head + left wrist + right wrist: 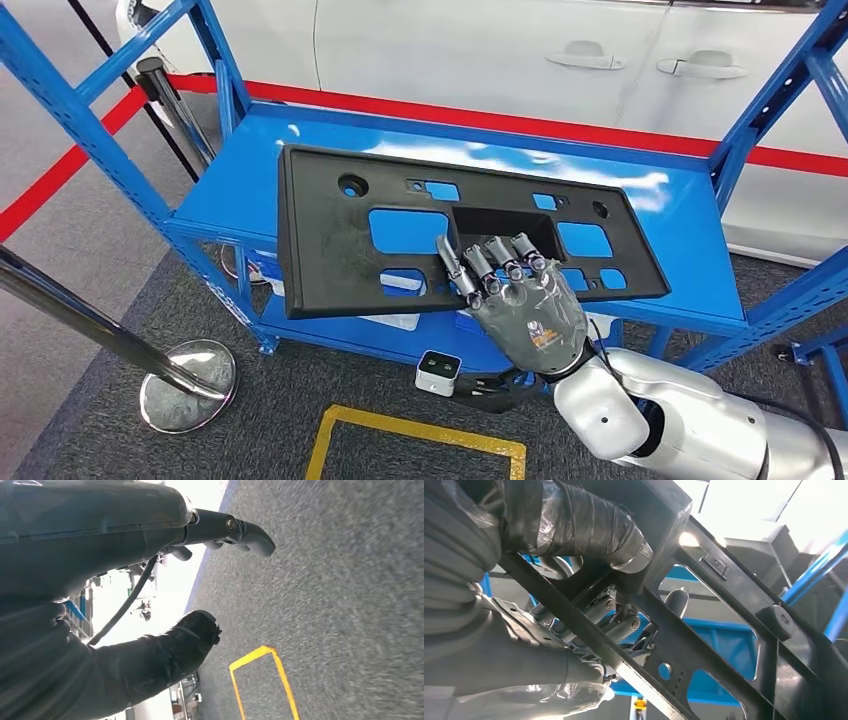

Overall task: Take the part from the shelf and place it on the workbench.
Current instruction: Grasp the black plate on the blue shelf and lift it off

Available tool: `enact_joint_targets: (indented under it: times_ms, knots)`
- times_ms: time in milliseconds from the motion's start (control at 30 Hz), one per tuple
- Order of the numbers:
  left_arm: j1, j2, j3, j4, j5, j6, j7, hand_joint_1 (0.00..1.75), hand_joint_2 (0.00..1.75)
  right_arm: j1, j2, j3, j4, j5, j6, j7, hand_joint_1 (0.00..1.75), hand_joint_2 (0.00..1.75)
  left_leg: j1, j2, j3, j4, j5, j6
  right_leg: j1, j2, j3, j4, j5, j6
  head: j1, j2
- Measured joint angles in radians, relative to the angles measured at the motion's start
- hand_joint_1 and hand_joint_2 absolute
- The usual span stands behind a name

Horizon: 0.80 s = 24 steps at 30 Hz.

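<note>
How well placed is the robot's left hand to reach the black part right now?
Probably not well: the left hand hangs open over grey floor by a yellow marking. The right hand already holds the black part in the air, off the blue shelf.

The head view looks forward and steeply down from high on the robot onto the blue shelf, with the black panel at middle distance and a white car behind. The right wrist view sits very close behind the right hand, under the same black panel, looking up through its cut-outs at the blue shelf; both views share panel, hand and shelf. The left wrist view, turned sideways, looks past the left hand at grey carpet with a yellow floor marking, which the head view also catches.
</note>
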Motion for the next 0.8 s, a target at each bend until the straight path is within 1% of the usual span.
enact_joint_targets:
  times_ms: [33,67,100,133,167,200,233,267,300,333,367,400,433,467,500,533,567,600,633,667,700,733,767,800]
  knots:
    - [0.0,0.0,0.0,0.0,0.0,0.0,-0.001,0.0,1.75,0.002,0.0,0.0,0.003,0.0,-0.002,0.0,1.75,1.75,-0.002,-0.002,0.033,-0.056,-0.007,0.004,0.0,0.0,-0.006,0.003,0.008,0.007,0.0,0.0]
    - [0.0,0.0,0.0,0.0,0.0,-0.001,-0.001,0.0,1.75,0.005,0.0,0.0,0.006,0.0,-0.005,0.0,1.75,1.75,-0.005,-0.004,0.05,-0.089,-0.017,0.009,0.0,-0.001,-0.009,0.003,0.016,0.014,0.0,0.0]
    - [0.0,0.0,0.001,0.0,0.0,-0.002,-0.002,0.0,1.75,0.007,0.0,0.0,0.009,0.0,-0.008,0.0,1.75,1.75,-0.008,-0.005,0.052,-0.1,-0.017,0.017,0.001,-0.001,-0.01,0.001,0.025,0.02,0.0,0.0]
    - [0.0,0.0,0.002,0.0,0.0,-0.002,-0.002,0.0,1.75,0.01,0.0,0.0,0.012,0.0,-0.012,0.0,1.75,1.75,-0.008,-0.005,0.046,-0.101,-0.008,0.026,0.0,-0.001,-0.011,-0.002,0.031,0.027,0.0,0.0]
    - [-0.001,0.0,0.002,0.0,0.0,-0.002,-0.002,0.0,1.75,0.012,0.0,0.001,0.016,0.0,-0.016,0.0,1.75,1.75,-0.007,-0.003,0.042,-0.104,0.002,0.036,-0.001,0.001,-0.014,0.001,0.025,0.033,0.0,0.0]
    - [-0.002,0.0,0.003,0.0,0.0,-0.003,-0.002,0.0,1.75,0.015,0.0,0.001,0.019,0.0,-0.018,0.0,1.75,1.75,-0.006,0.0,0.035,-0.107,0.014,0.046,-0.003,0.003,-0.022,0.018,0.001,0.037,0.0,0.0]
    - [-0.002,0.0,0.004,0.0,0.0,-0.003,-0.002,0.0,1.75,0.017,0.0,0.001,0.022,0.0,-0.02,0.0,1.75,1.75,-0.004,0.002,0.026,-0.11,0.027,0.055,-0.004,0.005,-0.036,0.053,-0.041,0.04,0.0,0.0]
    - [-0.003,0.0,0.004,0.0,0.0,-0.003,-0.002,0.0,1.75,0.02,0.0,0.002,0.025,0.0,-0.02,0.0,1.75,1.75,-0.006,0.005,0.012,-0.11,0.039,0.061,-0.004,0.007,-0.053,0.108,-0.093,0.043,0.0,0.0]
    - [-0.003,0.0,0.004,0.0,0.0,-0.003,-0.002,0.0,1.75,0.022,0.0,0.002,0.027,0.0,-0.02,0.0,1.75,1.75,-0.007,0.006,-0.004,-0.108,0.05,0.065,-0.004,0.008,-0.07,0.174,-0.139,0.045,0.0,0.0]
    - [-0.003,0.0,0.005,0.0,0.0,-0.003,-0.002,0.0,1.75,0.025,0.0,0.004,0.029,0.0,-0.021,0.0,1.75,1.75,-0.009,0.007,-0.021,-0.106,0.062,0.067,-0.003,0.009,-0.082,0.235,-0.167,0.047,0.0,0.0]
    - [-0.002,0.0,0.005,0.0,0.0,-0.003,-0.002,0.0,1.75,0.028,0.0,0.005,0.031,0.0,-0.021,0.0,1.75,1.75,-0.011,0.007,-0.039,-0.102,0.072,0.067,-0.003,0.009,-0.081,0.273,-0.171,0.047,0.0,0.0]
    - [-0.002,-0.001,0.005,0.0,0.0,-0.003,-0.002,0.0,1.75,0.03,0.0,0.006,0.034,0.0,-0.021,0.0,1.75,1.75,-0.013,0.007,-0.056,-0.099,0.082,0.066,-0.003,0.009,-0.063,0.278,-0.156,0.045,0.0,0.0]
    - [-0.002,-0.001,0.005,0.0,0.0,-0.003,-0.002,0.0,1.75,0.031,0.0,0.008,0.036,0.0,-0.021,0.0,1.75,1.75,-0.014,0.006,-0.072,-0.095,0.092,0.065,-0.002,0.01,-0.028,0.248,-0.13,0.041,0.0,0.0]
    - [-0.002,-0.001,0.006,0.0,0.0,-0.003,-0.002,0.0,1.75,0.031,0.0,0.008,0.038,0.0,-0.021,0.0,1.75,1.75,-0.015,0.006,-0.085,-0.091,0.1,0.064,0.0,0.01,0.024,0.188,-0.11,0.034,0.0,0.0]
    - [-0.003,-0.002,0.006,0.0,0.0,-0.004,-0.002,0.0,1.75,0.031,0.0,0.008,0.039,0.0,-0.021,0.0,1.75,1.75,-0.018,0.005,-0.096,-0.087,0.108,0.06,0.004,0.01,0.081,0.112,-0.108,0.027,0.0,0.0]
    - [-0.003,-0.003,0.006,0.0,0.0,-0.004,-0.002,0.0,1.75,0.032,0.0,0.007,0.04,0.0,-0.023,0.0,1.75,1.75,-0.018,0.005,-0.102,-0.086,0.116,0.056,0.008,0.01,0.125,0.05,-0.112,0.021,0.0,0.0]
    - [-0.003,-0.005,0.007,0.0,0.0,-0.004,-0.002,0.0,1.75,0.033,0.0,0.006,0.042,0.0,-0.025,0.0,1.75,1.75,-0.017,0.004,-0.105,-0.086,0.125,0.05,0.013,0.011,0.154,0.004,-0.119,0.015,0.0,0.0]
    - [-0.003,-0.006,0.007,0.0,0.0,-0.004,-0.002,0.0,1.75,0.035,0.0,0.006,0.044,0.0,-0.027,0.0,1.75,1.75,-0.016,0.004,-0.107,-0.089,0.133,0.044,0.017,0.01,0.163,-0.017,-0.123,0.011,0.0,0.0]
    - [-0.002,-0.006,0.008,0.0,0.0,-0.004,-0.002,0.0,1.75,0.037,0.001,0.005,0.048,0.0,-0.03,0.0,1.75,1.75,-0.015,0.004,-0.108,-0.092,0.142,0.037,0.017,0.01,0.157,-0.022,-0.114,0.006,0.0,0.0]
    - [-0.002,-0.006,0.009,0.0,0.0,-0.005,-0.002,0.0,1.75,0.04,0.002,0.005,0.052,0.0,-0.034,0.0,1.75,1.75,-0.013,0.003,-0.111,-0.091,0.141,0.031,0.016,0.007,0.15,-0.028,-0.103,0.0,0.0,0.0]
    - [-0.001,-0.006,0.01,0.0,0.0,-0.005,-0.002,0.0,1.75,0.043,0.004,0.004,0.056,0.0,-0.037,0.0,1.75,1.75,-0.013,0.002,-0.119,-0.08,0.122,0.025,0.013,0.005,0.141,-0.032,-0.091,-0.008,0.0,0.0]
    - [-0.001,-0.006,0.012,0.0,0.0,-0.005,-0.001,0.0,1.75,0.047,0.007,0.003,0.062,0.0,-0.04,0.0,1.75,1.75,-0.012,0.001,-0.13,-0.054,0.085,0.02,0.009,0.003,0.129,-0.036,-0.077,-0.015,0.0,0.0]
    - [-0.001,-0.006,0.014,0.0,0.0,-0.006,-0.001,0.0,1.75,0.052,0.01,0.002,0.066,0.0,-0.042,0.0,1.75,1.75,-0.009,0.0,-0.143,-0.009,0.032,0.016,0.008,0.001,0.116,-0.037,-0.065,-0.02,0.0,0.0]
    - [-0.002,-0.006,0.016,0.0,0.0,-0.006,-0.001,0.0,1.75,0.058,0.012,0.001,0.071,0.0,-0.045,0.0,1.75,1.75,-0.007,0.001,-0.157,0.05,-0.02,0.011,0.008,0.001,0.101,-0.037,-0.053,-0.024,0.0,0.0]
